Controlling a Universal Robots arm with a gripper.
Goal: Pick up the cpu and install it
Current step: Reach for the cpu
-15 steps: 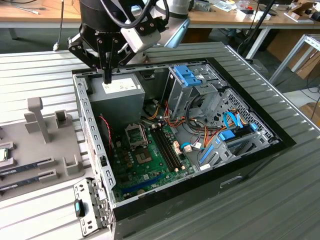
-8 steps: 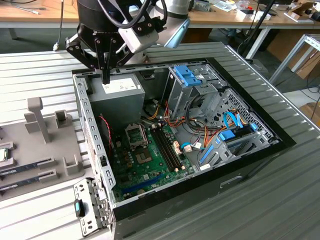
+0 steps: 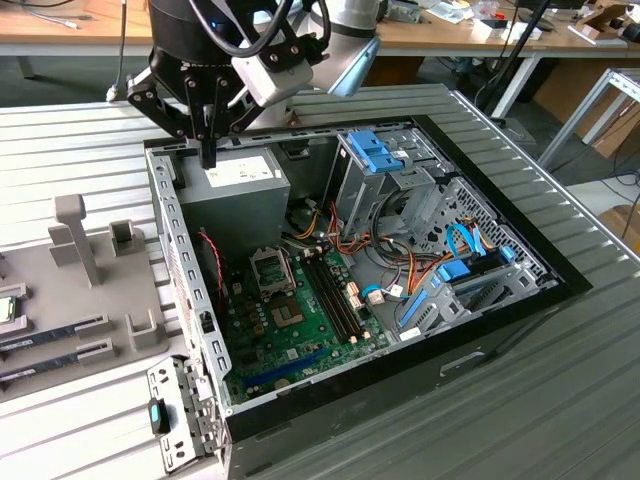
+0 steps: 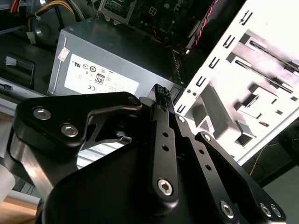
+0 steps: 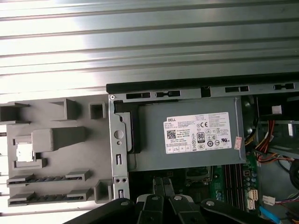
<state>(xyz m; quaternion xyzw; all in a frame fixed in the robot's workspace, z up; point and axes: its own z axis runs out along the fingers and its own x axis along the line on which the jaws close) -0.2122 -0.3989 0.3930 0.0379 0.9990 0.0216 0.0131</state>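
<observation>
the claw point(image 3: 208, 152) hangs just above the power supply point(image 3: 235, 188), fingers pressed together and holding nothing; the cpu point(image 5: 23, 154) lies in the grey tray point(image 5: 70, 156) beside that power supply.

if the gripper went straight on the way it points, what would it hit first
Most likely the top of the power supply, just under the gripper, near the case wall, though depth is unclear.

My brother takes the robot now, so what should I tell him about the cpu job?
The hand is shut, holds nothing, and hovers near the power supply in the computer case.
The cpu lies in the grey tray beside the case.
The socket on the motherboard looks empty.
Done: nothing yet. Left: pick up the cpu, install it.
</observation>
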